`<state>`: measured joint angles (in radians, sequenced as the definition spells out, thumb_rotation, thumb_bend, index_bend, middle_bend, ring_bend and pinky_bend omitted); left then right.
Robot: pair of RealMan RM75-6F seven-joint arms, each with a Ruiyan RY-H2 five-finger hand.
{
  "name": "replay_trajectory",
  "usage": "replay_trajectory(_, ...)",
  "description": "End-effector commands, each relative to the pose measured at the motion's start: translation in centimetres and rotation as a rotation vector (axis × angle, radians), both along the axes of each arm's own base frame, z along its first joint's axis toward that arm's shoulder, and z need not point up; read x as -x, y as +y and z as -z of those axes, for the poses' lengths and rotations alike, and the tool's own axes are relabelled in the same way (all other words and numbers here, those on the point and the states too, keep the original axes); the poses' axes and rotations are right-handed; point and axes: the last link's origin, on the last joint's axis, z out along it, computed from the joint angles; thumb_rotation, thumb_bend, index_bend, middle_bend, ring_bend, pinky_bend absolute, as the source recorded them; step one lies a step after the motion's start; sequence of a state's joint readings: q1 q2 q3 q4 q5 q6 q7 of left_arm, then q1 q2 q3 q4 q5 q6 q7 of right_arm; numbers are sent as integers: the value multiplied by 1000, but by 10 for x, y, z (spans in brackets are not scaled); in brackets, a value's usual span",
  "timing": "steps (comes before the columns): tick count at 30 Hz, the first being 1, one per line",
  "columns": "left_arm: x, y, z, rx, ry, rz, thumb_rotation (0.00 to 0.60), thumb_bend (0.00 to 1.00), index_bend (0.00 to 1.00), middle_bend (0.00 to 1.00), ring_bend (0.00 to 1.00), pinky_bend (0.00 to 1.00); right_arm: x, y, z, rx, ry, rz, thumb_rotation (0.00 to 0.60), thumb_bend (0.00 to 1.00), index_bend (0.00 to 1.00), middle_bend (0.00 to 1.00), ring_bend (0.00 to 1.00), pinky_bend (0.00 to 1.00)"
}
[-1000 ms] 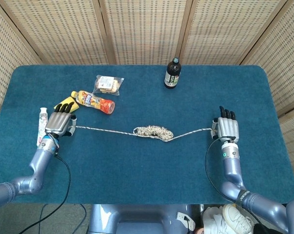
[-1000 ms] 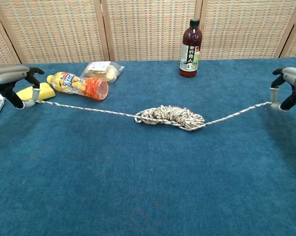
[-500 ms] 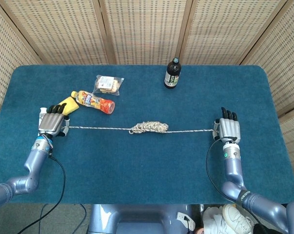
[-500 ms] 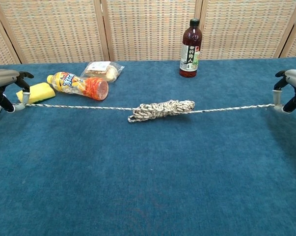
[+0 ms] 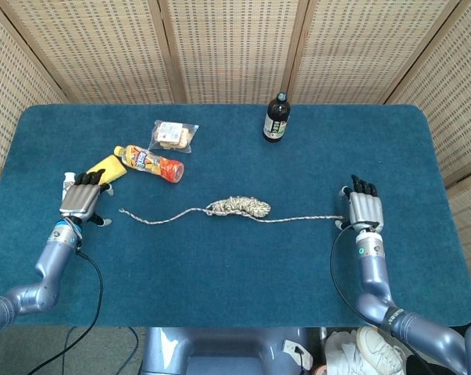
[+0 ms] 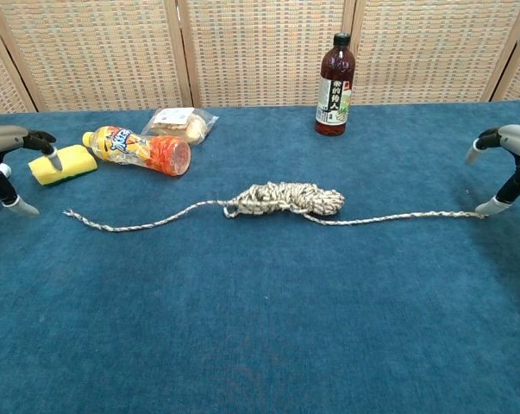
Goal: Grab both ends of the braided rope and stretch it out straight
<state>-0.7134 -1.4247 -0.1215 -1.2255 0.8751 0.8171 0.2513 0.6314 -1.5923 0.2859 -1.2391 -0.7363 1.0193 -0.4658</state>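
The braided rope lies slack on the blue table, with a tangled bundle point(image 5: 239, 206) point(image 6: 285, 198) at its middle. Its left end point(image 5: 123, 211) point(image 6: 70, 214) rests on the cloth, a short way right of my left hand point(image 5: 82, 200) point(image 6: 5, 159). That hand holds nothing and its fingers are apart. The rope's right end point(image 5: 340, 219) point(image 6: 479, 214) lies on the table just beside the lower fingertip of my right hand point(image 5: 364, 211) point(image 6: 505, 166). The right hand's thumb and finger are spread, with no rope between them.
A dark drink bottle point(image 5: 276, 118) point(image 6: 334, 84) stands at the back. An orange bottle point(image 5: 151, 163) point(image 6: 137, 148) lies on its side beside a snack bag point(image 5: 173, 135) point(image 6: 177, 122) and a yellow sponge point(image 5: 106, 166) point(image 6: 61, 164). A white tube point(image 5: 66, 184) lies by the left hand.
Both hands have let go of the rope. It was taut between them half a second ago and now lies slack, its left end sprung to the right, away from the left hand.
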Motion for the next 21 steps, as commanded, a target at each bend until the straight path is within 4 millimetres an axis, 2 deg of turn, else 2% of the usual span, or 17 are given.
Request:
replay_trajectory(1,-3,-5,-18,-57,-59,21,600,0,0,0,0,0,-6,3,-9,37,-40,-31,600,0,0,0,0,0)
replay_trajectory(5,-1,-17,-44,-130,-115,33,600,0,0,0,0,0,-12,11,-23,81,-81,-87,600,0,0,0,0,0)
replay_trajectory(8,4,-33,-65,-194,-151,38,600,0,0,0,0,0,-13,22,-35,105,-108,-138,600,0,0,0,0,0)
replay_trajectory(11,16,-60,-86,-274,-149,36,600,0,0,0,0,0,-11,43,-50,107,-122,-225,600,0,0,0,0,0)
replay_trajectory(13,24,-84,-96,-320,-80,35,600,0,0,0,0,0,-5,60,-58,91,-68,-312,600,0,0,0,0,0)
replay_trajectory(18,28,-146,-106,-394,-46,-1,600,0,0,0,0,0,6,107,-71,83,-48,-415,600,0,0,0,0,0)
replay_trajectory(21,27,-174,-106,-411,-62,-3,600,0,0,0,0,0,9,131,-78,120,-51,-437,600,0,0,0,0,0)
